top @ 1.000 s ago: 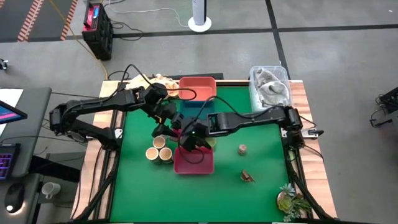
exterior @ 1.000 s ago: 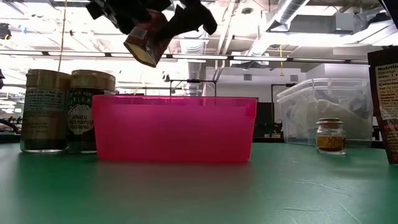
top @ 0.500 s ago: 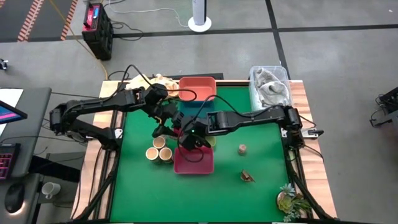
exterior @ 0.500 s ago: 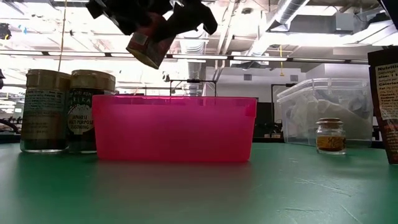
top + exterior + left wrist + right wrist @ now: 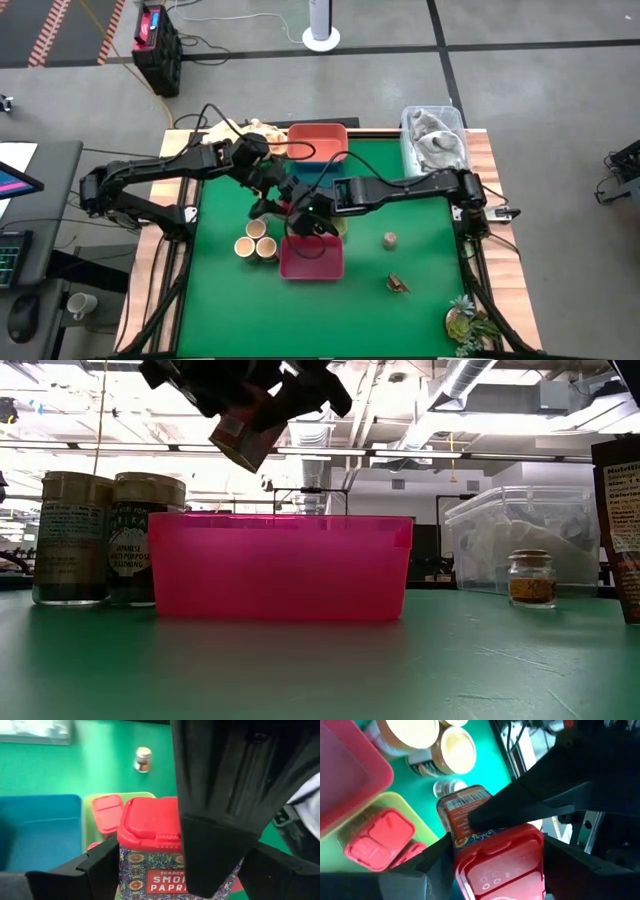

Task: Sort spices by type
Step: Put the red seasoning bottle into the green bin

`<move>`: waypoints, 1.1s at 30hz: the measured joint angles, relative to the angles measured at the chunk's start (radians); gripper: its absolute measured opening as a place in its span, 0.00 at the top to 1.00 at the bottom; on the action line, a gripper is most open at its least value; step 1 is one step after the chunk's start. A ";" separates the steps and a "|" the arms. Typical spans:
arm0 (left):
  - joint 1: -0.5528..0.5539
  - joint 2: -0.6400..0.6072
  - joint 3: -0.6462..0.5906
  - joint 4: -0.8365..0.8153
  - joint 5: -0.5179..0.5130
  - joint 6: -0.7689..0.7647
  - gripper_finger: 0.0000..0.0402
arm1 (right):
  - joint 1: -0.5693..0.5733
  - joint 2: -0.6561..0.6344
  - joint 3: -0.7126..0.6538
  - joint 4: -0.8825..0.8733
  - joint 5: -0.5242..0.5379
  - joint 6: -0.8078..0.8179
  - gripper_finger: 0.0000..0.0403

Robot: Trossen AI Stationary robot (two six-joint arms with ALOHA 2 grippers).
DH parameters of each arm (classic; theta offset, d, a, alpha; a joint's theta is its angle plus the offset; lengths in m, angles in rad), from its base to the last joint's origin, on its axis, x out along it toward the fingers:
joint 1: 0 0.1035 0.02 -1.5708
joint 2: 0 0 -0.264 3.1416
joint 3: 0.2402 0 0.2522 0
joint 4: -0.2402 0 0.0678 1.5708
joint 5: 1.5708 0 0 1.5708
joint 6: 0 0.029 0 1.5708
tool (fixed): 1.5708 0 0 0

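A smoked-paprika tin [image 5: 150, 845] with a red flip lid [image 5: 150, 820] and a patterned body hangs tilted in the air over the pink tray [image 5: 312, 262]. My left gripper [image 5: 283, 198] and my right gripper [image 5: 300, 212] meet at it and both are shut on it. Two more red-lidded tins [image 5: 107, 812] lie in the green tray [image 5: 343, 226]. Three round tan jars [image 5: 255, 240] stand left of the pink tray. A small jar [image 5: 389, 240] and a dark brown piece [image 5: 398, 284] sit on the mat to the right. My left gripper pinches the tin's patterned body [image 5: 131, 870] between its two fingers, below the lid, coming from the table's left and slanting down. The tin is lifted clear, tilted, base end lowest [image 5: 235, 448]. My right gripper holds the tin at its lid end [image 5: 495, 865], one finger on either side, slanting down from the table's right. One of its fingers [image 5: 215, 850] lies over the tin's front face. The tin stays clear of the pink tray.
A blue tray [image 5: 312, 170] and a salmon tray [image 5: 318, 140] lie at the back, a clear tub with cloth [image 5: 434, 138] at the back right, a leafy sprig [image 5: 468, 322] at the near right. Bare green mat spreads along the near side.
Both grippers have stayed over the pink tray. The tin between them has turned a little, its lower end swinging slightly sideways in the low view.
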 joint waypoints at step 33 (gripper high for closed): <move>0.132 -0.247 -0.141 -0.265 -0.454 -0.042 0.04 | -0.159 -0.187 -0.079 -0.328 -0.045 0.559 0.62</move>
